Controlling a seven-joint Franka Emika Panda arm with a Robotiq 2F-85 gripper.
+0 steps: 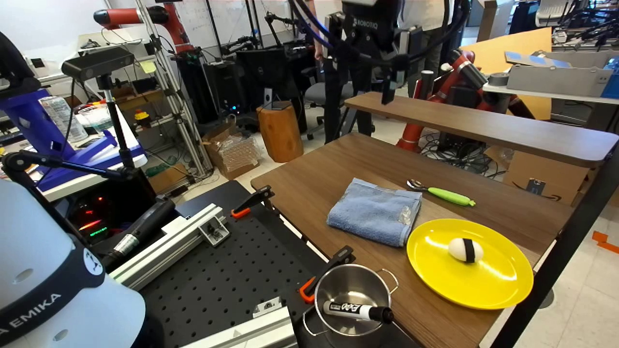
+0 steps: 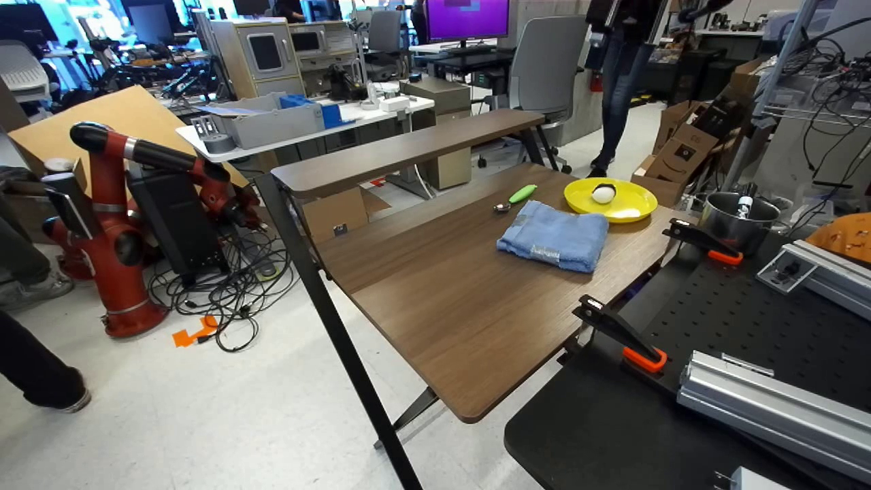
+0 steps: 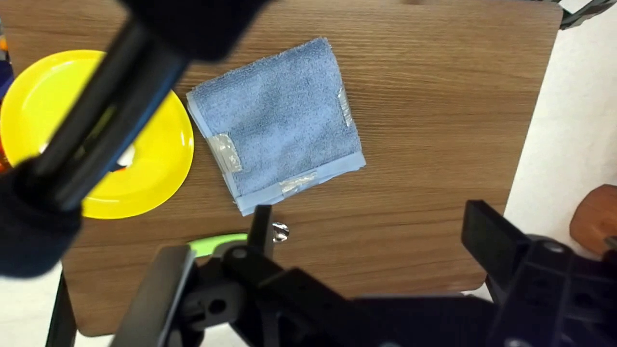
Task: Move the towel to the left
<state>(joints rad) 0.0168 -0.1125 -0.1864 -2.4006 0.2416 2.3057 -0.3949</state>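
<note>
Blue terry towel [image 1: 372,211]: folded roughly square, lying flat about halfway along the desk [image 2: 442,320], a bit closer to the near long edge (the one by the robot base [image 1: 53,261]) than the far one. Imo nothing's done yet: it's just beside the yellow plate [image 1: 449,282], w/ a long run of desk btwn it and the left short edge. So what's left is prob. the whole job, i.e. grab it, shift it toward that left short edge (taking "left" as the robot's own), let go.

Other stuff, near to far: steel pot [image 1: 346,282] by the near long edge, toward the near right corner, w/ an Expo marker [image 1: 355,310] leaning in it; can't tell if the pot's on the desk or the pegboard [image 1: 227,275]. Then the plate, by the right short edge, w/ a white egg-shaped thing [image 1: 459,249] on it that's got a black band. Past the towel, toward the far long edge, a green-handled spoon [image 1: 441,193].

Gripper [image 3: 369,217]: up high, jaws spread wide, nothing in 'em afaict. One jaw covers part of the spoon in the wrist view, but the whole thing hangs way above the desk, so prob. no contact w/ anything.
</note>
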